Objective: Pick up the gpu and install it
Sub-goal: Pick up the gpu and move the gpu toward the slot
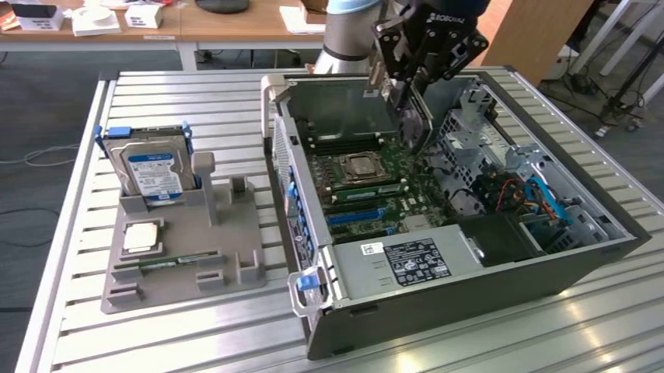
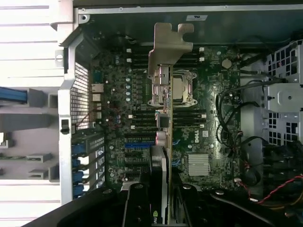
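The tool (image 2: 163, 205) is seen closest in the wrist view, its fingers clamped on the gpu (image 2: 163, 124). The gpu is held edge-on, with its silver bracket (image 2: 168, 47) at the far end. Beyond it, the motherboard (image 2: 199, 137) is seen inside the open computer case (image 2: 71, 94). From the exterior view more is given: the gpu is held upright over the case's open side, near its rear wall. Whether the motherboard is touched cannot be told. Beside the case, on the exterior view's left, a hard drive (image 1: 154, 167) is stood in a grey holder (image 1: 182, 264) on the counter (image 1: 207, 101).
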### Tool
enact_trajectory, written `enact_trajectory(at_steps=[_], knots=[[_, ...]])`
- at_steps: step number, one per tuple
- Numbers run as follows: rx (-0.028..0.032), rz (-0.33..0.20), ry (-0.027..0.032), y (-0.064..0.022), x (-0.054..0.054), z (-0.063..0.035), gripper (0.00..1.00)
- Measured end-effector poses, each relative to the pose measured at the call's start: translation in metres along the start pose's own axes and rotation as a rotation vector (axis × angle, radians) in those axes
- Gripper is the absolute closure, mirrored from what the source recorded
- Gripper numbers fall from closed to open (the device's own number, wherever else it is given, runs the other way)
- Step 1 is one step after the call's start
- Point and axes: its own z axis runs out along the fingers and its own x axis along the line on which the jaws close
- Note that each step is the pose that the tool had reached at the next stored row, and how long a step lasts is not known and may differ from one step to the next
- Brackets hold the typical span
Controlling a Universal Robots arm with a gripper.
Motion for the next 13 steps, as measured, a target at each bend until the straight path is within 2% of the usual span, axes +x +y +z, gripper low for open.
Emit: enact_trajectory(at_steps=[4, 13], knots=[[-0.0028, -0.002, 0.0002, 0.0006, -0.017, -0.0005, 0.73], [-0.0027, -0.015, 0.0012, 0.0008, -0.021, -0.0006, 0.73]])
